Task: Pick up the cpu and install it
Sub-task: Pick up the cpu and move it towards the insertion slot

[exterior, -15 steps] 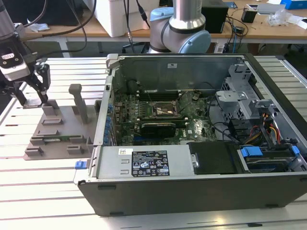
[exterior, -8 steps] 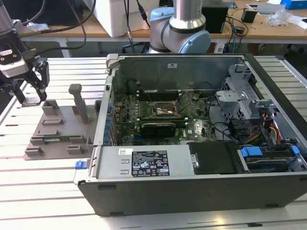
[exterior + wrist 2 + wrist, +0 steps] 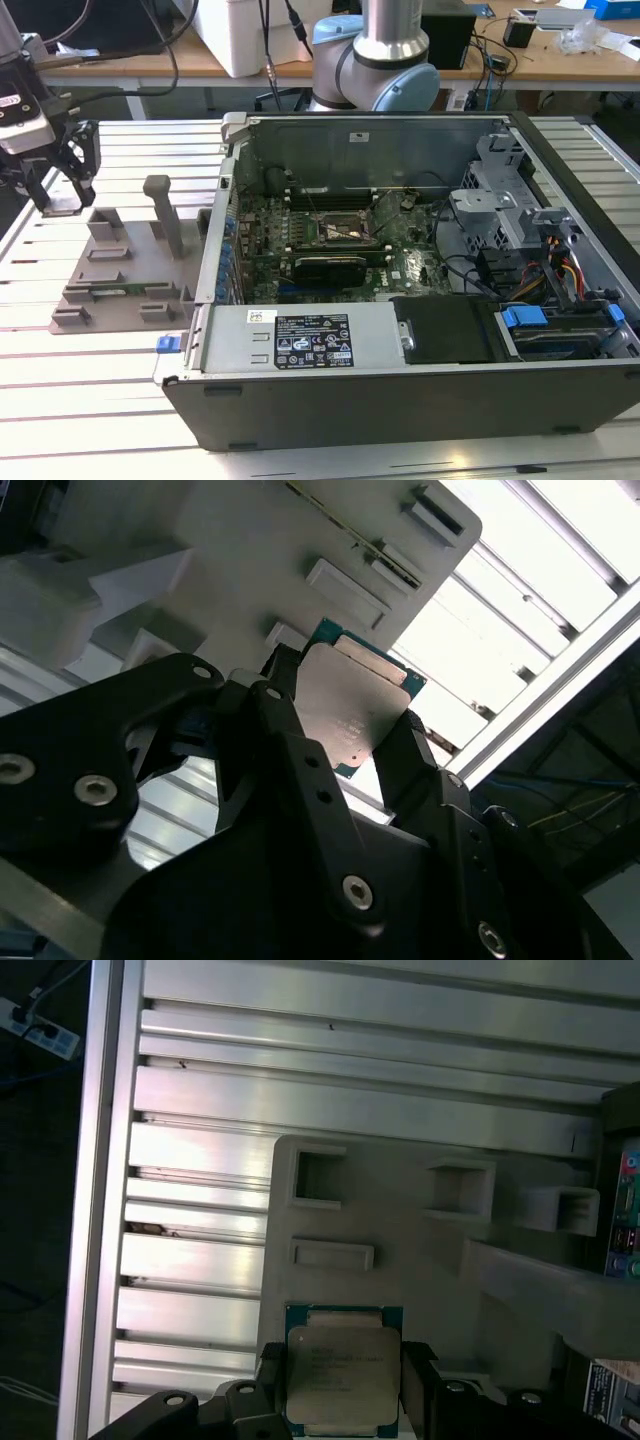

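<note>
The end effector (image 3: 62, 200) has its two fingers closed narrowly against opposite edges of the cpu (image 3: 343, 1372), which is held in the air beyond the corner of the grey holder block (image 3: 110, 270), at the exterior view's left. The chip is clear of the block. This looks like just after the pick-up step. Carrying it off would call for a level hold. The upright post (image 3: 165, 215) and the case wall (image 3: 215, 250) stand between it and the socket (image 3: 335, 232). The desk (image 3: 100, 400) gives open room around the block.
</note>
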Action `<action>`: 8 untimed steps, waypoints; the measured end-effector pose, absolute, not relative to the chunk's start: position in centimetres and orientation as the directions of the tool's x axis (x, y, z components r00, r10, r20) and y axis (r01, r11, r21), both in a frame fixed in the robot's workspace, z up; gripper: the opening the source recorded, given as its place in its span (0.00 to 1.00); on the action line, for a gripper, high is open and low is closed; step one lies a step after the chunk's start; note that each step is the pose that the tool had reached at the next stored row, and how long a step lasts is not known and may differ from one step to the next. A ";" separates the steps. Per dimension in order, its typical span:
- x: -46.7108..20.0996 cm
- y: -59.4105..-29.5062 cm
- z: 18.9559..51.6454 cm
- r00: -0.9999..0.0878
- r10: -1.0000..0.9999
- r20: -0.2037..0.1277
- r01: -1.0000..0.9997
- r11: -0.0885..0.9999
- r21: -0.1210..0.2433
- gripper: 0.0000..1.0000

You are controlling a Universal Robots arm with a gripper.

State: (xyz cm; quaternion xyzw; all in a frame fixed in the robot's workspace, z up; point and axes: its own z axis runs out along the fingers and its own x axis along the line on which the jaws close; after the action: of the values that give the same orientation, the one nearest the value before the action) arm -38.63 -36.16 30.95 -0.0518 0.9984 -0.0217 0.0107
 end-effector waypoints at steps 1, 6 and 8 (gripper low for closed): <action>-38.6 -36.2 31.0 -0.994 -0.104 -0.019 -0.103 0.994 -0.044 0.55; -38.6 -36.2 31.8 -0.994 -0.104 -0.019 -0.103 0.994 -0.044 0.55; -38.6 -36.2 32.1 -0.994 -0.104 -0.019 -0.103 0.994 -0.044 0.55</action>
State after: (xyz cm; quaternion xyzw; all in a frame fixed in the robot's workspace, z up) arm -38.63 -36.15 32.09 -0.0519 0.9984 -0.0217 0.0108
